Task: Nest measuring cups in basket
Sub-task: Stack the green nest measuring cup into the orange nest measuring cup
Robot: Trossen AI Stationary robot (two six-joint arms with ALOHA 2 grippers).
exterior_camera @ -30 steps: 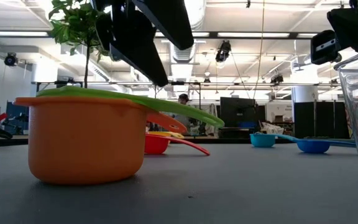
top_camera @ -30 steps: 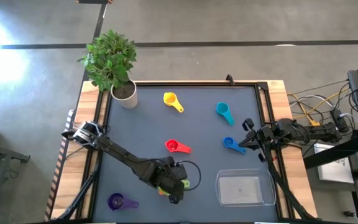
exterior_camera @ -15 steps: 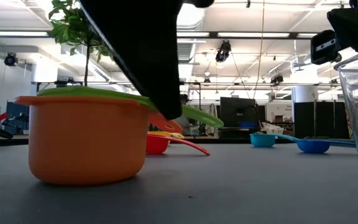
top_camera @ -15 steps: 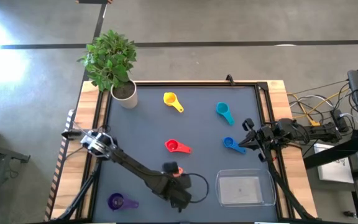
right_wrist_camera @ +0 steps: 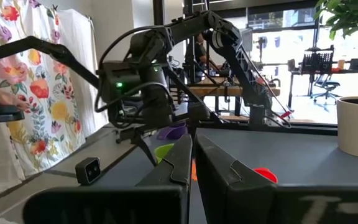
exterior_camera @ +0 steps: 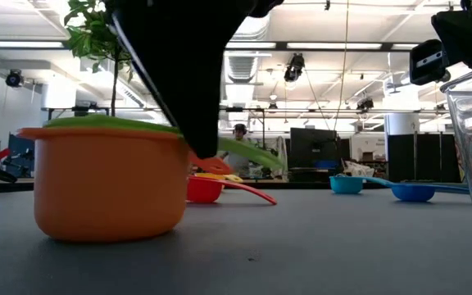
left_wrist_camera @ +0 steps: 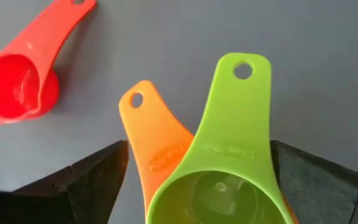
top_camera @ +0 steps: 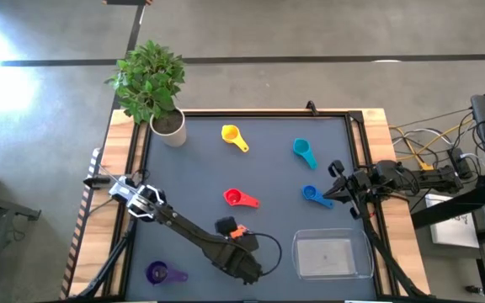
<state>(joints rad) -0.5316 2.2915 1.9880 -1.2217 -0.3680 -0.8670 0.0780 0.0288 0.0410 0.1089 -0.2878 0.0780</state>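
Observation:
A green cup (left_wrist_camera: 229, 168) sits nested in an orange cup (exterior_camera: 109, 188) near the table's near edge. My left gripper (top_camera: 244, 257) hangs over them, open, with a finger on each side (left_wrist_camera: 197, 146). The pair's handles point toward the red cup (top_camera: 234, 198). The yellow (top_camera: 231, 135), teal (top_camera: 301, 150), blue (top_camera: 311, 194) and purple (top_camera: 158, 273) cups lie singly on the mat. The clear basket (top_camera: 331, 255) stands at the near right. My right gripper (top_camera: 335, 189) waits shut beside the blue cup. My left gripper comes down from above with its open fingers astride the handles of the nested green and orange cups. One finger (exterior_camera: 191, 123) reaches past the orange rim. Whether a finger touches the cups, I cannot tell. The pair stands on the table.
A white plant pot (top_camera: 168, 126) with a leafy plant stands at the far left corner. A raised frame borders the dark mat (top_camera: 276, 177). Open mat lies between the nested cups and the basket. Cables and equipment sit off the table's right side.
My left gripper has come down over the nested orange and green cups and moved a little toward the near right. Its fingers now reach below the orange rim. In the low view the pair has shifted slightly, and the green handle has swung a little.

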